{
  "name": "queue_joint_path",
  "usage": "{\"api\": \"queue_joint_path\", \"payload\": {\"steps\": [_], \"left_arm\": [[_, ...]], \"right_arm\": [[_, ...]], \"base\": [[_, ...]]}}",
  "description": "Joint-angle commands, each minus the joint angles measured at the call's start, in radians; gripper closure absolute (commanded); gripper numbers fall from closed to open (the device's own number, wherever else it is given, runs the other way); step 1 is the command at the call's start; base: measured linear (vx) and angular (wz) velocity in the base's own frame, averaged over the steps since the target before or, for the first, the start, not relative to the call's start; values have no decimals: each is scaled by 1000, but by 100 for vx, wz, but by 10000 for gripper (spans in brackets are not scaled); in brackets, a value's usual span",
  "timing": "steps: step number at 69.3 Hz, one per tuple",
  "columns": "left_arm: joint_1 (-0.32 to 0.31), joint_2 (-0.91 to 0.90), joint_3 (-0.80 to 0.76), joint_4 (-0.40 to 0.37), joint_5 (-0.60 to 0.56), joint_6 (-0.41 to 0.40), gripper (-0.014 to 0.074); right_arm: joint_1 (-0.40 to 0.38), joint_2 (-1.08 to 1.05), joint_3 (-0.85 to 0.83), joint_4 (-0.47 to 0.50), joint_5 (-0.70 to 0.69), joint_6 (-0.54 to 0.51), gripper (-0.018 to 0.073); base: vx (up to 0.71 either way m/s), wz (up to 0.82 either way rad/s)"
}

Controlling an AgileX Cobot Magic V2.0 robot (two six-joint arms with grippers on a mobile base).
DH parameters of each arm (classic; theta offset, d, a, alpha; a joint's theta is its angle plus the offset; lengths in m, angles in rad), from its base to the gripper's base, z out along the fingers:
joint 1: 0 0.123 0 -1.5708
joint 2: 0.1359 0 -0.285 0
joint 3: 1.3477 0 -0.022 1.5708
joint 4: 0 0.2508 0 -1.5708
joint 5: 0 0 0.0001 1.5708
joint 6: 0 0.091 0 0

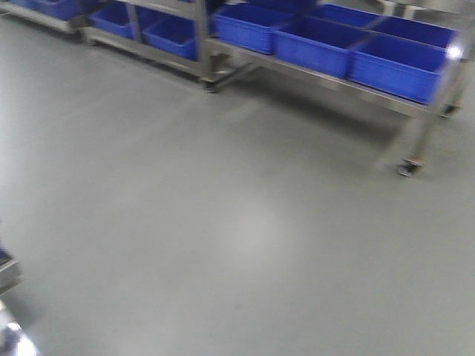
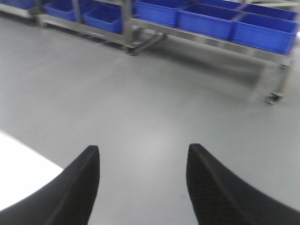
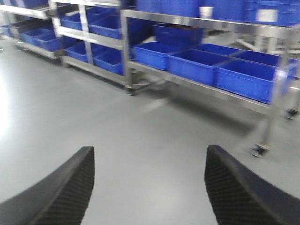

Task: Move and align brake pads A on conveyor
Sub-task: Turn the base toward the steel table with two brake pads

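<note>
My left end effector [image 2: 143, 147] and right end effector [image 3: 150, 148] both gape open, empty, above grey floor [image 1: 223, 222]; blue bins [image 3: 197, 63] on steel racks [image 3: 126, 47] stand ahead. Pads and conveyor lie outside my views.

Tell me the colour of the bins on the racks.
The bins are blue, clearest in the right wrist view.

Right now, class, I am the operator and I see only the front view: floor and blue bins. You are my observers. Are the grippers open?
Observer: The left gripper is open, with nothing between its fingers.
Operator: And the other?
Observer: The right gripper is open and empty as well.
Operator: Anything higher up on the racks?
Observer: The right wrist view shows an upper shelf with a small white object standing on it.
</note>
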Motion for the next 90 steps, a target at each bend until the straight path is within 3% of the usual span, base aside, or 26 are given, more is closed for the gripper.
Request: {"api": "queue_joint_path", "payload": {"steps": [1,60,90], "left_arm": [[-1,12,-25,-8,-69,-2,207],[-1,12,-25,-8,-69,-2,207],[-1,12,-25,-8,-69,-2,207]], "right_arm": [[-4,14,-27,-5,-76,-3,75],[-4,14,-27,-5,-76,-3,75],[-4,14,-27,-5,-76,-3,75]], "base": [[23,95],[8,84],[1,43]]}}
